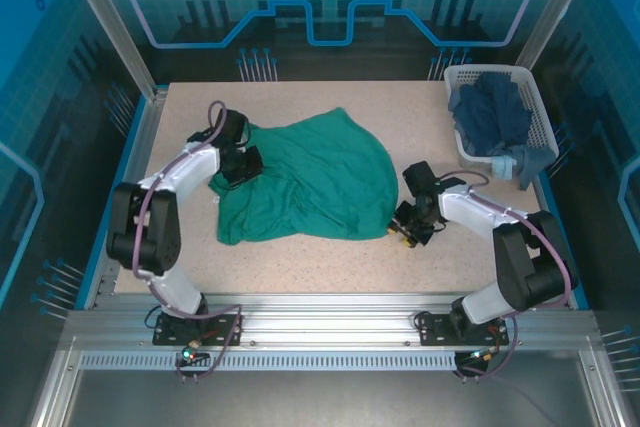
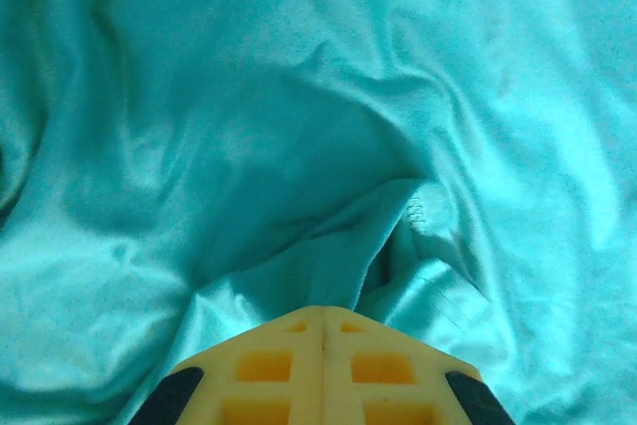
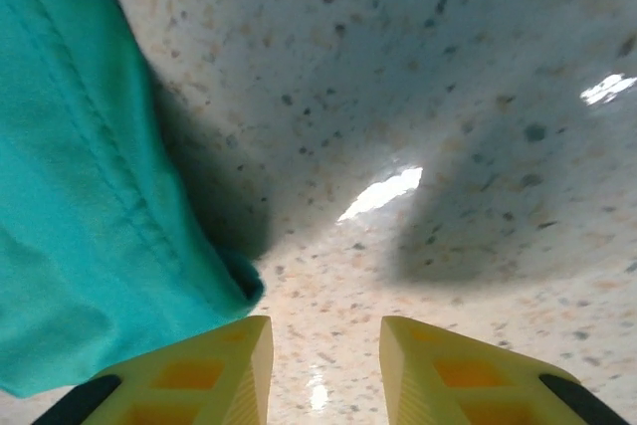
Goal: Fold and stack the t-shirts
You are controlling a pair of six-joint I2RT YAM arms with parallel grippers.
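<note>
A teal-green t-shirt [image 1: 310, 177] lies crumpled in the middle of the table. My left gripper [image 1: 240, 165] sits on its left part. In the left wrist view its jaws [image 2: 323, 320] are pressed together, and a ridge of the teal cloth [image 2: 249, 126] runs into their tips. My right gripper [image 1: 405, 230] is low at the shirt's right edge. It stands open [image 3: 325, 330] over bare tabletop, with the shirt's hem [image 3: 80, 196] just beside its left finger and nothing between the fingers. Dark navy t-shirts [image 1: 490, 112] are heaped in the basket.
The white lattice basket [image 1: 500, 72] stands at the back right corner of the speckled table [image 1: 330, 257]. Blue railings border the table on the left and right sides.
</note>
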